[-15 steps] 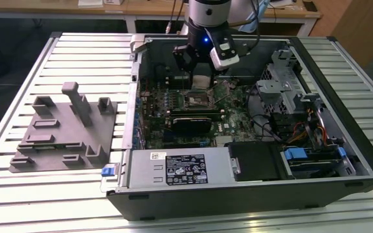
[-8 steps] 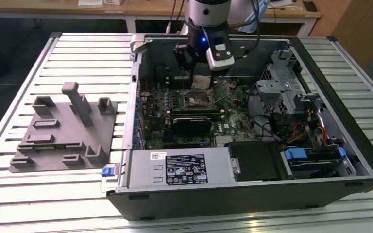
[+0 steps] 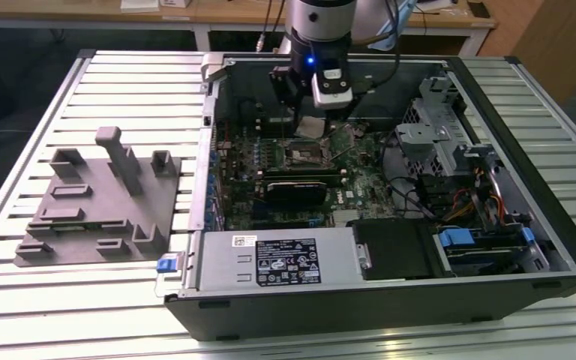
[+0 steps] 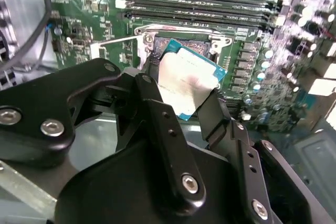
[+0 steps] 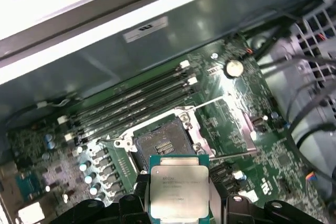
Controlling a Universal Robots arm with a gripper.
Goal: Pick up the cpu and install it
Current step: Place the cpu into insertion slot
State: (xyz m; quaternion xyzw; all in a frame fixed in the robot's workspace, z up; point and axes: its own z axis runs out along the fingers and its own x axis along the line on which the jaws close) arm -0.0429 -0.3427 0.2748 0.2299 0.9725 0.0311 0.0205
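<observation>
Ribbed metal slats make the table (image 3: 118,75), and it carries the open black computer case (image 3: 368,300), inside which the socket (image 3: 303,154) sits. A grey fixture plate (image 3: 88,202) lies on the table well apart from the socket, toward the exterior view's left. The green motherboard (image 5: 236,103) surrounds the socket, with long memory slots (image 5: 131,100) just beside it. The socket is uncovered, and its dark contact field shows in the first wrist view. Over the socket hangs the gripper (image 4: 181,95), its two black fingers (image 4: 157,108) closed on opposite edges of the cpu (image 5: 178,187). The cpu shows its silvery top and is near the socket. It seems tilted against the board and not touching the socket, but these angles do not make it sure.
</observation>
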